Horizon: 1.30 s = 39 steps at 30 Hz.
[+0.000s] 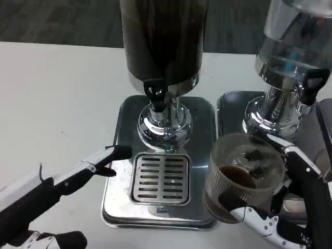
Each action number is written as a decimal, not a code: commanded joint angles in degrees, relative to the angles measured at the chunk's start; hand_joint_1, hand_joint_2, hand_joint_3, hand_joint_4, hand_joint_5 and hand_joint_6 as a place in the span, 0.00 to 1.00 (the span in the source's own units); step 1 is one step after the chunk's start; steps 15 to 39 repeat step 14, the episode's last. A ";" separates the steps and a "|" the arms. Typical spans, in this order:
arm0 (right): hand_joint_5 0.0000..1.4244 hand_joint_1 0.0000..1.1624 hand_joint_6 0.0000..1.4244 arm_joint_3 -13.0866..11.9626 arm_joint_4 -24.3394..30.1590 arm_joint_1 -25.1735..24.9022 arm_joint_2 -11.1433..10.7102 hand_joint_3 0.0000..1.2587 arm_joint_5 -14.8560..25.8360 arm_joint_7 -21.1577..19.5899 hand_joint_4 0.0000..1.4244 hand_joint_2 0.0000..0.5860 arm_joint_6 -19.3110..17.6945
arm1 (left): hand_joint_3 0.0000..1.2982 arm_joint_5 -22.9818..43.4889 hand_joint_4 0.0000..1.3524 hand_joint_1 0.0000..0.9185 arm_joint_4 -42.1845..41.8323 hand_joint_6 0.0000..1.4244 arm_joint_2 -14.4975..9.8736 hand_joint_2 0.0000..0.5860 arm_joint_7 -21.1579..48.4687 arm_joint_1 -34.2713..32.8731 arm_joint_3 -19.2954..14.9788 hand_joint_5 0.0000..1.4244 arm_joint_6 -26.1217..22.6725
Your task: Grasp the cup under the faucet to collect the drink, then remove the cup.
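A clear ribbed cup (241, 176) with dark brown drink in its bottom is held up by my right hand (290, 202), whose fingers wrap around it, to the right of the drip grate (161, 178). The dark drink dispenser (162, 39) stands at centre, its black faucet lever (154, 93) above the grate. My left hand (78, 174) reaches in from the lower left with fingers stretched out, the tips at the left edge of the steel tray (122, 199), holding nothing.
A second dispenser (293, 46) with a clear tank and its own black lever (314, 83) stands at the right on another steel base (233, 106). White table (57, 104) spreads to the left.
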<state>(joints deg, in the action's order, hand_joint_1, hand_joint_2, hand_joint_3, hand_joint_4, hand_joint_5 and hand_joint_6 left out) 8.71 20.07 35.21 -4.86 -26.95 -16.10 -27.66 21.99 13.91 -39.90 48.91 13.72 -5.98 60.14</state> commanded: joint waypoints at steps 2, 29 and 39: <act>0.62 0.63 0.83 -0.29 1.89 -0.09 0.49 0.42 1.33 -0.21 0.45 0.39 -2.30 | 0.04 -0.06 0.00 0.00 -0.50 0.14 -0.02 0.19 -0.23 0.30 -0.53 0.00 -0.28; 0.62 0.64 0.83 -0.45 2.33 0.32 0.77 0.42 1.64 0.08 0.45 0.37 -2.42 | 0.04 0.12 0.00 0.00 -0.35 0.15 -0.02 0.18 -0.12 0.29 -0.59 0.00 -0.33; 0.62 0.64 0.83 -0.45 2.33 0.32 0.77 0.42 1.64 0.08 0.45 0.37 -2.42 | 0.04 0.12 0.00 0.00 -0.35 0.15 -0.02 0.18 -0.12 0.29 -0.59 0.00 -0.33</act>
